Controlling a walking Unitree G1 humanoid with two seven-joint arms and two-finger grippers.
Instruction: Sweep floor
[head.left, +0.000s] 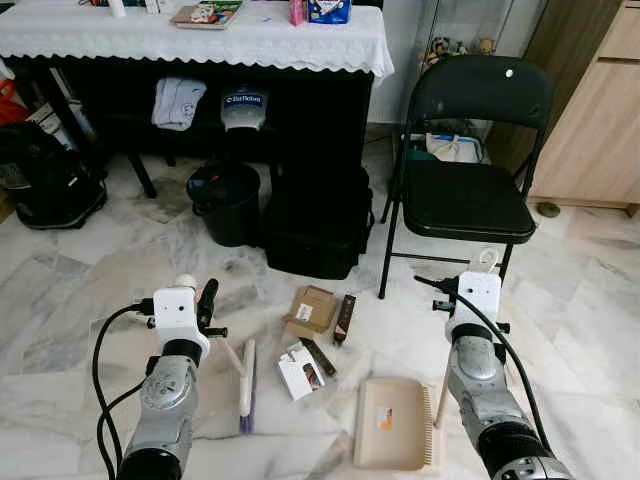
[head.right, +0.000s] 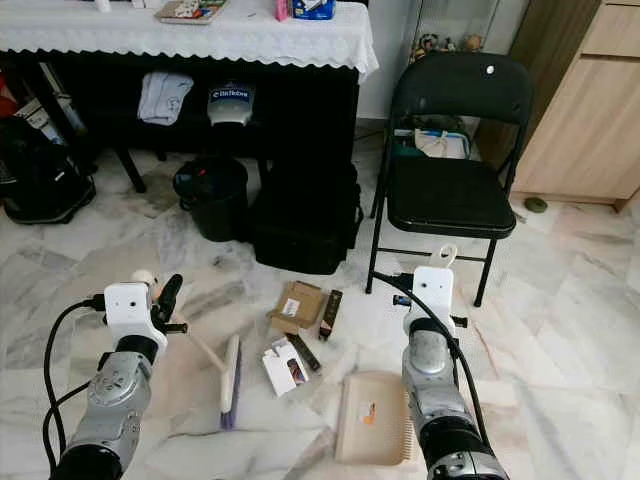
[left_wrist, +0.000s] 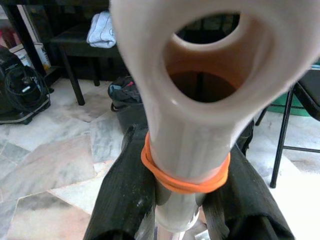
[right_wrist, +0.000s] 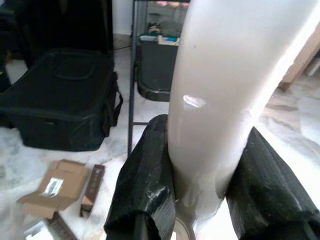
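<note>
Holding both tools already, I judge them light, stiff plastic that should handle easily. My left gripper (left_wrist: 175, 200) is clamped on the cream plastic handle of the small hand brush (head.left: 245, 380), just below its hanging hole and an orange rubber band (left_wrist: 185, 182) that may help against slipping. The brush head, with purple bristles, rests on the glossy marble floor (head.left: 90, 270), well in front of the black folding chair (head.left: 470, 190). My right gripper (right_wrist: 200, 200) grips the smooth, glossy white handle of the beige ribbed dustpan (head.left: 392, 422), which lies flat in front of the chair; that slick handle could twist, so I would keep a firm hold. Between brush and pan sit small cardboard boxes (head.left: 310, 310): light, angular, likely easy to push.
</note>
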